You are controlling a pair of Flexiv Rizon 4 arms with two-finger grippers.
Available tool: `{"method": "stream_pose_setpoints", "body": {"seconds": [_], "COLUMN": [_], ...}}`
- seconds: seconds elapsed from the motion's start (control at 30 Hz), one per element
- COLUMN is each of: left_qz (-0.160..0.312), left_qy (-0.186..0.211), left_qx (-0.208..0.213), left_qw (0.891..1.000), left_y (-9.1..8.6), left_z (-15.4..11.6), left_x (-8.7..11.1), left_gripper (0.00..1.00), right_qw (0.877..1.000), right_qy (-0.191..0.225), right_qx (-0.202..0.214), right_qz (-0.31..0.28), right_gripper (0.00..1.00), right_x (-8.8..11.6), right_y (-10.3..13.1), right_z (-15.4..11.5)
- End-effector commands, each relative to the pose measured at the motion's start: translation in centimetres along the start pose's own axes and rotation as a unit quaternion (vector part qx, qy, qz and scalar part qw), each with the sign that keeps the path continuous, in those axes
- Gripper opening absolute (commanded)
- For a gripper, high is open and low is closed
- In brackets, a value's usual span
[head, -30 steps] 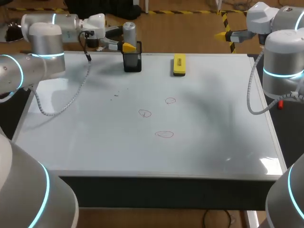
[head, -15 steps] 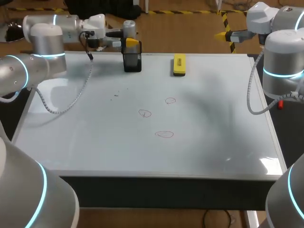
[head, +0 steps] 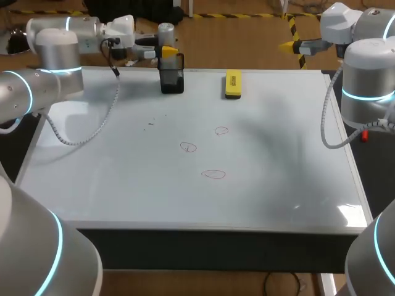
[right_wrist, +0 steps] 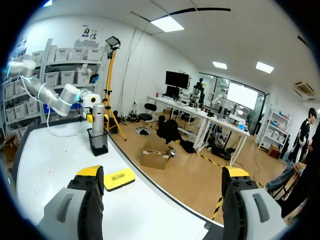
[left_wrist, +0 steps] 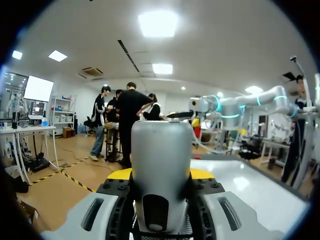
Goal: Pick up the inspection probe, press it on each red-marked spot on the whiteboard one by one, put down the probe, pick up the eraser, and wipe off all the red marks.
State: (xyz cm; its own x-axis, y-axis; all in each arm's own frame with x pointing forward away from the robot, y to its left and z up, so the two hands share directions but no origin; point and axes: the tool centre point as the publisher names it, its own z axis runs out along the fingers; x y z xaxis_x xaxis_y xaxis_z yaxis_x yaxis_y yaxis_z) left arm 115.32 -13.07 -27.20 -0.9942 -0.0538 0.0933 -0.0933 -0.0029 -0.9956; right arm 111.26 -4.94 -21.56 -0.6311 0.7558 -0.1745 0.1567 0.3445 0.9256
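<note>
The left gripper (head: 167, 51) is clenched on the grey cylindrical inspection probe (head: 166, 34), yellow tips on either side of its body. The probe stands upright, long axis vertical, in the black mesh holder (head: 172, 79); its lower end is below the holder's rim. The three red marks (head: 213, 174) lie on the whiteboard (head: 278, 160), robot-side of the holder, so the left arm is nearer. The right gripper (right_wrist: 162, 172) hangs released, well off from the holder.

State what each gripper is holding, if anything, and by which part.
The left gripper grips the inspection probe round its grey body, below the rounded top. The right gripper holds nothing.
</note>
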Motion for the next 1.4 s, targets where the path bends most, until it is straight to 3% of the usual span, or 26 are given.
{"method": "stream_pose_setpoints", "body": {"seconds": [0.03, 0.43, 0.97, 1.17, 1.4], "left_qz": [0.002, 0.018, 0.048, 0.049, 0.049], "left_qy": [-0.021, -0.023, -0.043, -0.061, -0.075], "left_qx": [-0.009, 0.008, 0.010, 0.011, 0.010], "left_qw": [1.000, 1.000, 0.998, 0.997, 0.996], "left_y": [-1.8, -5.7, -11.2, -11.5, -10.2], "left_z": [0.0, 0.1, -1.5, -3.9, -7.2], "left_x": [1.2, 2.1, 6.2, 7.9, 9.9], "left_gripper": [0.00, 0.00, 0.00, 0.00, 0.00], "right_qw": [1.000, 1.000, 1.000, 1.000, 1.000], "right_qy": [0.000, 0.000, 0.000, 0.000, 0.000], "right_qx": [0.000, 0.000, 0.000, 0.000, 0.000], "right_qz": [0.000, 0.000, 0.000, 0.000, 0.000], "right_gripper": [1.00, 1.00, 1.00, 1.00, 1.00], "right_x": [0.0, 0.0, 0.0, 0.0, 0.0], "right_y": [0.0, 0.0, 0.0, 0.0, 0.0], "right_z": [0.0, 0.0, 0.0, 0.0, 0.0]}}
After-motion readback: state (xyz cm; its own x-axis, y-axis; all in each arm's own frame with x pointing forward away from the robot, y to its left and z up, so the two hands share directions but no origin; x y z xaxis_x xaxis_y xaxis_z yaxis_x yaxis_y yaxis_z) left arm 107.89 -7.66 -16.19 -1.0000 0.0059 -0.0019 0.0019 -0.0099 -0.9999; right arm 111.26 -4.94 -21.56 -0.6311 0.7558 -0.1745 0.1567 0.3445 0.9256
